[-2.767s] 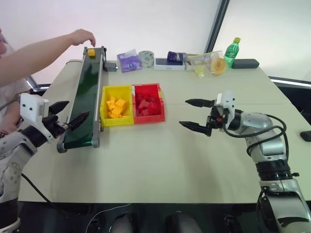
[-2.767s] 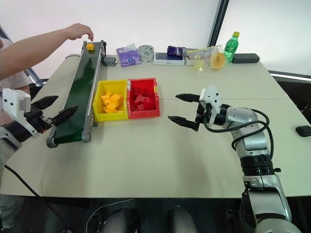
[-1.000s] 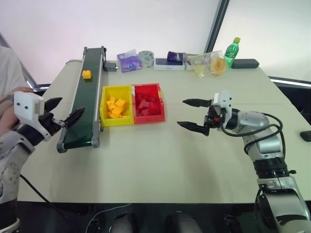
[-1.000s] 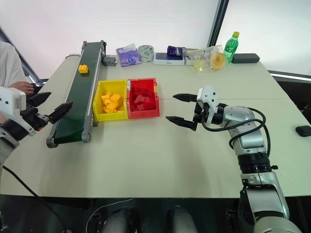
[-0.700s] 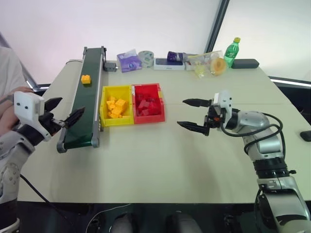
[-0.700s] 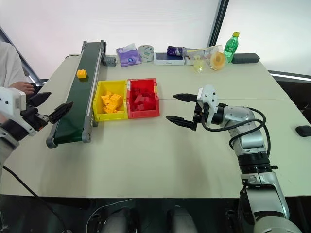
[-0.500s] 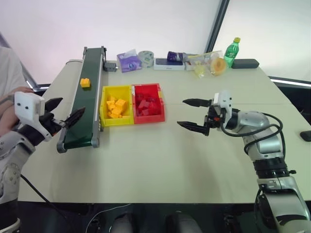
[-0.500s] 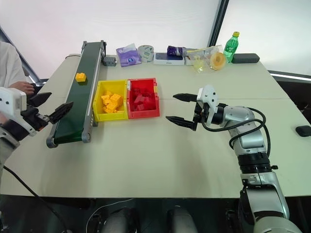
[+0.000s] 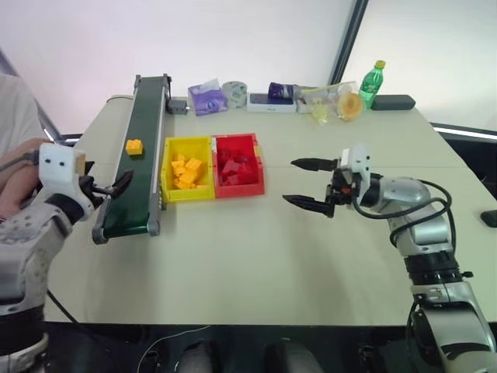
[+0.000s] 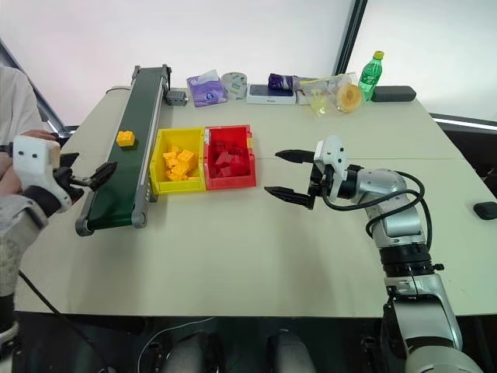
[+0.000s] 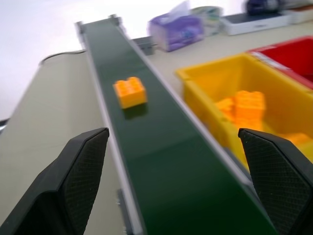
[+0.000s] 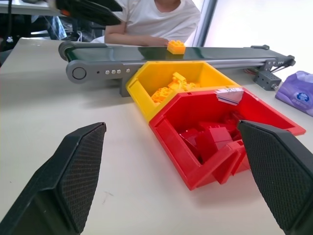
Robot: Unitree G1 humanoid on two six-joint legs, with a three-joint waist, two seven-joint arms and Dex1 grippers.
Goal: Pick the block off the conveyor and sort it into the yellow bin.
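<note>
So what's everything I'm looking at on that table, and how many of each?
conveyor: one, dark green belt in grey frame, along the table's left side.
block: one, yellow-orange, on the belt, beside the yellow bin.
yellow bin: one, holding yellow bricks, right of the conveyor.
red bin: one, holding red bricks, touching the yellow bin's right wall.
tissue pack: one, purple, far edge.
tape roll: one, grey, far edge.
bottle: one, green, yellow cap, far right.
table: one, beige.
person: one, white shirt, at left.
left claw: open, at the conveyor's near end.
right claw: open, right of the bins.
</note>
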